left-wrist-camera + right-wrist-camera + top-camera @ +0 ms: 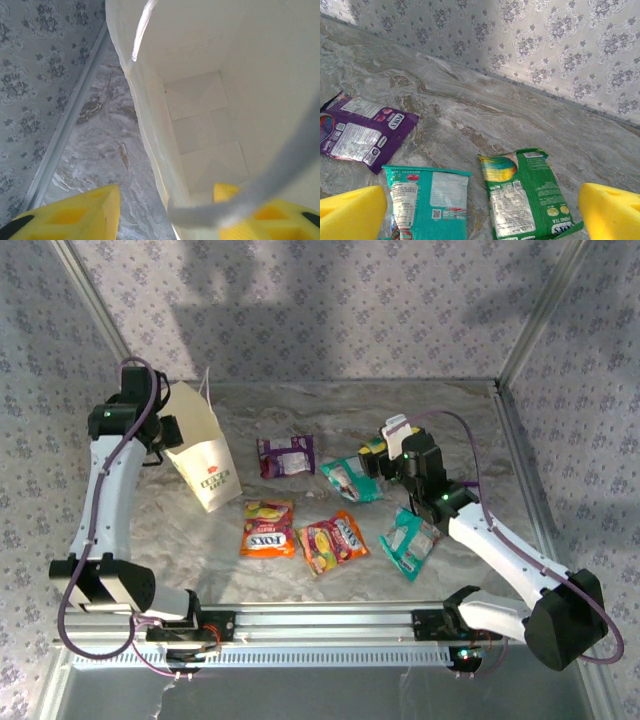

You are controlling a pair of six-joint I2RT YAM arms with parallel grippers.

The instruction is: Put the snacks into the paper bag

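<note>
Left pincer (166, 192) spread astride bag (260, 75) wall, bag empty; right pincer (482, 200) spread; seven snacks (333, 542) unbagged on worktop (300, 405), 3 o'clock of bag.

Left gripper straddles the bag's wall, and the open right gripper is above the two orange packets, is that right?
Not quite. The open right gripper is above a teal packet and the green packet; the right wrist view shows both lying between its fingers. The left gripper does straddle the wall of the bag.
</note>
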